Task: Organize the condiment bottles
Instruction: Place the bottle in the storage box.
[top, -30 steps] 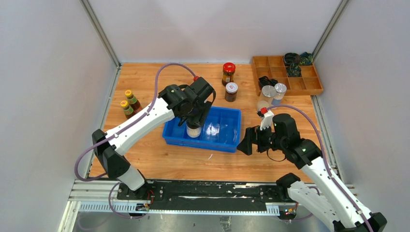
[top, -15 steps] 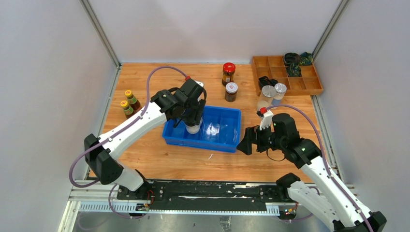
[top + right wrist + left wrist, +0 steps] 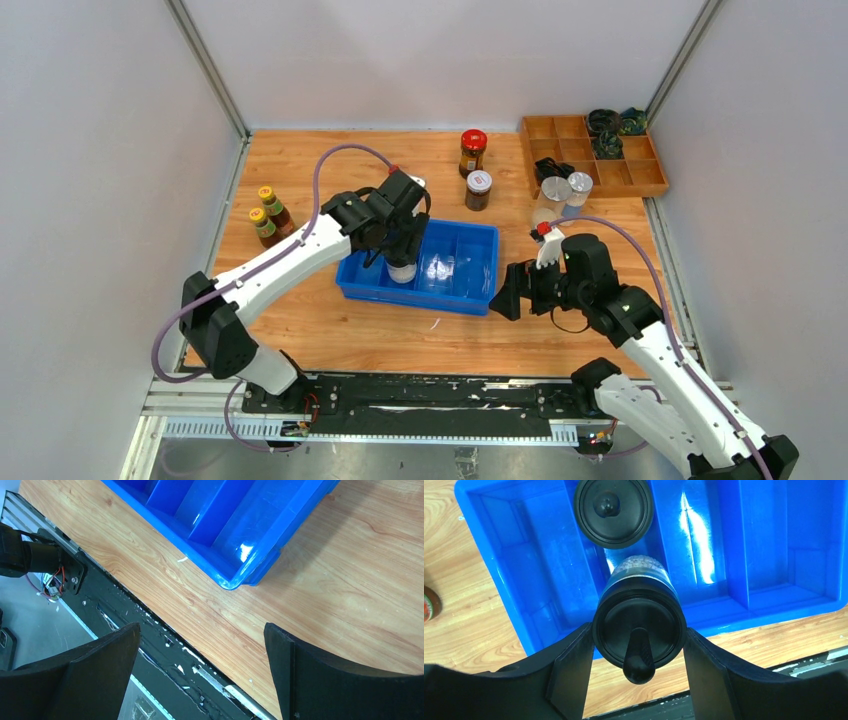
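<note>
My left gripper (image 3: pixel 400 248) is shut on a black-lidded clear shaker (image 3: pixel 639 630), held upright over the blue bin's second compartment from the left. A second black-lidded shaker (image 3: pixel 614 511) stands in that compartment just beyond it. My right gripper (image 3: pixel 503 300) is open and empty by the bin's front right corner. Two yellow-capped sauce bottles (image 3: pixel 268 216) stand at the left. The red-lidded jar (image 3: pixel 472 152) and white-lidded dark jar (image 3: pixel 478 190) stand behind the bin. Two silver-lidded jars (image 3: pixel 566 192) stand at the right.
A wooden tray (image 3: pixel 640 175) with compartments sits at the back right, with black and green coiled items (image 3: pixel 612 125) in it. Grey walls close in both sides. The right wrist view shows the bin's corner (image 3: pixel 235 575) and the table's front rail (image 3: pixel 165 645).
My left gripper has shifted slightly left and nearer with the shaker, settling lower over the bin's second compartment from the left. The right arm has not moved.
</note>
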`<state>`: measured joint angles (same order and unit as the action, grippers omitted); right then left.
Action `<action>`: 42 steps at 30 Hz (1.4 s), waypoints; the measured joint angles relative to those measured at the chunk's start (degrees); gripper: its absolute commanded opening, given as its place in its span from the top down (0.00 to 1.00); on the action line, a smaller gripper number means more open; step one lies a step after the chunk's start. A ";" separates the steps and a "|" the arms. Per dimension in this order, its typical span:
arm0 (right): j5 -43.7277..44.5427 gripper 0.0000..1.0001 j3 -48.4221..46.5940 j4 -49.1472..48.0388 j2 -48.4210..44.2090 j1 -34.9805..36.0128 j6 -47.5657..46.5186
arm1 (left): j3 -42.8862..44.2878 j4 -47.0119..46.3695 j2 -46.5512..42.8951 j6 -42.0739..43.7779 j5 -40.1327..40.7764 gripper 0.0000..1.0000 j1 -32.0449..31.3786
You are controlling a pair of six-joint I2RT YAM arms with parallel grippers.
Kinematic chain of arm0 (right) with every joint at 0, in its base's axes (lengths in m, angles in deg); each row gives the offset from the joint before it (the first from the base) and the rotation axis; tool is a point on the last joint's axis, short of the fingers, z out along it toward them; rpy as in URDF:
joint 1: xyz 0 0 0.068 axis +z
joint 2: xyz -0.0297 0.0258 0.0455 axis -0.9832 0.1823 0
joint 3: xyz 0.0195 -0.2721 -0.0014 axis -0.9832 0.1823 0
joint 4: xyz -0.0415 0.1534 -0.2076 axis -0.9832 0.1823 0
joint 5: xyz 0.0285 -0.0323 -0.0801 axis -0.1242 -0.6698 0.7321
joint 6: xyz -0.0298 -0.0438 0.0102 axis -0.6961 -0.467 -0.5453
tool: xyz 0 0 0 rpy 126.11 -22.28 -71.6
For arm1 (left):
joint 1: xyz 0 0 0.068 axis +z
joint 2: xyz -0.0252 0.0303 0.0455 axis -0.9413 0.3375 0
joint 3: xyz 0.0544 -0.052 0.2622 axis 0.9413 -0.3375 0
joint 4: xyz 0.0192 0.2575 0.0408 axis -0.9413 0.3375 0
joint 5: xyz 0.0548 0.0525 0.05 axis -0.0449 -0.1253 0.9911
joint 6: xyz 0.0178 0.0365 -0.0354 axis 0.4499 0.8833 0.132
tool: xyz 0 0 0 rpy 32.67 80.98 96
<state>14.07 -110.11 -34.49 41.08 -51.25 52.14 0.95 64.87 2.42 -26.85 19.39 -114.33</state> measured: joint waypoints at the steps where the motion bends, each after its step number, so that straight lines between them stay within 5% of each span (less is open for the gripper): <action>1: 0.00 0.00 0.00 0.00 0.00 0.00 0.00 | -0.31 -0.13 0.04 0.02 0.07 0.46 0.00; 23: -0.11 0.00 0.00 0.00 0.00 0.00 0.00 | -5.33 -5.40 4.94 -0.02 -0.22 0.42 0.15; 33: -0.15 0.00 0.00 -0.02 0.39 0.00 0.00 | -5.38 -6.14 5.35 0.09 -0.22 0.08 0.37; 42: -0.17 0.00 0.00 -0.02 0.37 0.00 0.00 | -5.18 -5.51 4.20 -0.11 -0.13 0.07 0.37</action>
<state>13.90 -110.11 -34.51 41.45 -51.25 52.14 -4.23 59.36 6.62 -26.96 19.26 -113.96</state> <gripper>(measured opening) 0.999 0.937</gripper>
